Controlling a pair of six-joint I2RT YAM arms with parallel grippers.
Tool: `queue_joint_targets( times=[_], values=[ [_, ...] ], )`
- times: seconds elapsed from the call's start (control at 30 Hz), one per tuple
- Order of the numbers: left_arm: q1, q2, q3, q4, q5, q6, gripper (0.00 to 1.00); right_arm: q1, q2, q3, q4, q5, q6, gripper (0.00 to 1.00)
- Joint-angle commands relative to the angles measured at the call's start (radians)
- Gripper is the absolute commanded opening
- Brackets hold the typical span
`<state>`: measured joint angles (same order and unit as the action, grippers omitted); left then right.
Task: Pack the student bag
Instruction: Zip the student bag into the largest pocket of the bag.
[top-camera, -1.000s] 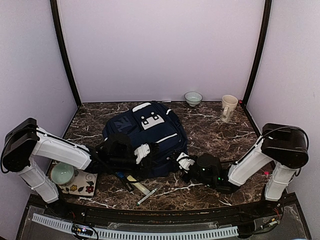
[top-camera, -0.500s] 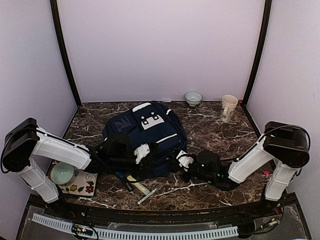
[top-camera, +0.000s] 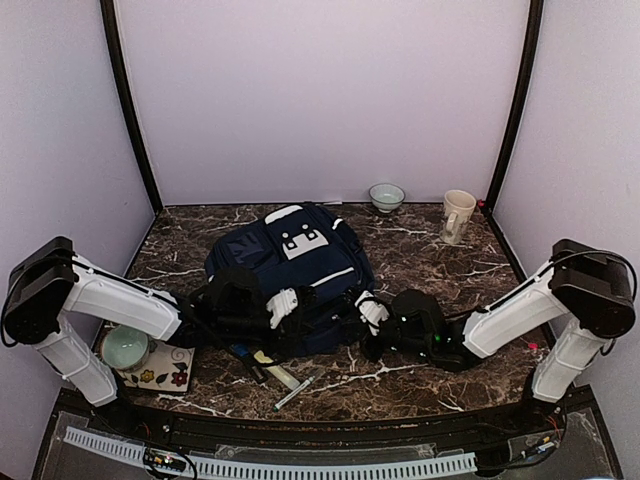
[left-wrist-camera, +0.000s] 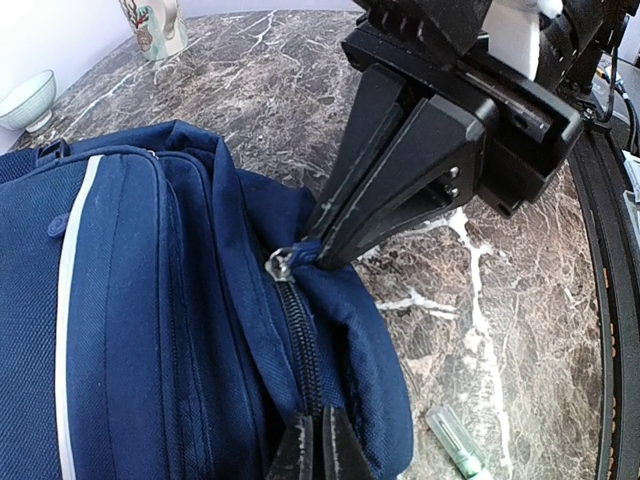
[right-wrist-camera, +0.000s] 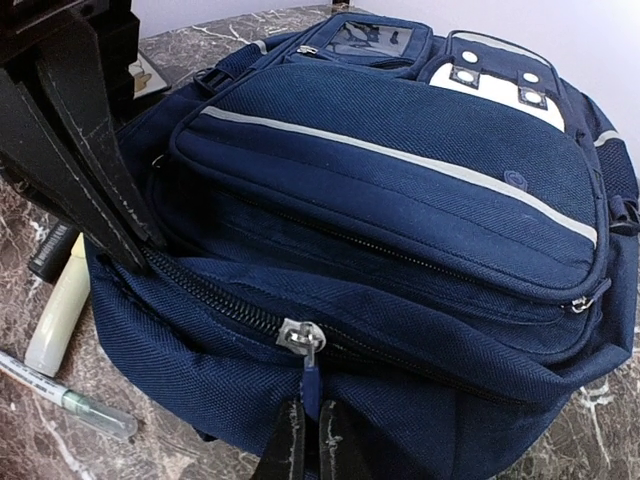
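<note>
The bag (top-camera: 290, 262) lies mid-counter (top-camera: 430, 255), zip facing the arms. The right gripper (right-wrist-camera: 307, 425) is clenched on the zip pull (right-wrist-camera: 302, 338), and the left gripper (left-wrist-camera: 320, 448) pinches the bag's fabric beside the track. I'd hold that anchor taut and draw the pull straight along the teeth, not upward.

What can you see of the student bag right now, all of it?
The student bag is a navy woven-fabric backpack lying front-up on the table. It has white stripes, a white patch with dark squares, and a zipped front pocket. The main zip along its near edge looks only partly closed. The right pincer is shut on the zip pull. The left pincer pinches fabric beside that zip.
</note>
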<state>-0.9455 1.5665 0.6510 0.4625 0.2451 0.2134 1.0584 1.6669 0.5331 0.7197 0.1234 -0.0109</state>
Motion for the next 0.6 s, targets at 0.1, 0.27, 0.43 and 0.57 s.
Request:
queue_joint_targets(
  times=[0.1, 0.27, 0.43, 0.57],
  values=[
    [-0.006, -0.069, -0.033, 0.047, 0.012, -0.014, 0.0, -0.029, -0.126, -0.024, -0.095, -0.063, 0.187, 0.0],
    [-0.006, -0.08, -0.04, 0.046, 0.012, -0.018, 0.0, -0.074, -0.141, -0.029, -0.173, -0.093, 0.327, 0.0],
    [-0.006, -0.103, -0.052, 0.041, 0.009, -0.021, 0.0, -0.135, -0.156, -0.068, -0.203, -0.125, 0.443, 0.0],
    [-0.006, -0.111, -0.058, 0.042, -0.002, -0.031, 0.0, -0.172, -0.172, -0.097, -0.231, -0.114, 0.507, 0.0]
  ],
)
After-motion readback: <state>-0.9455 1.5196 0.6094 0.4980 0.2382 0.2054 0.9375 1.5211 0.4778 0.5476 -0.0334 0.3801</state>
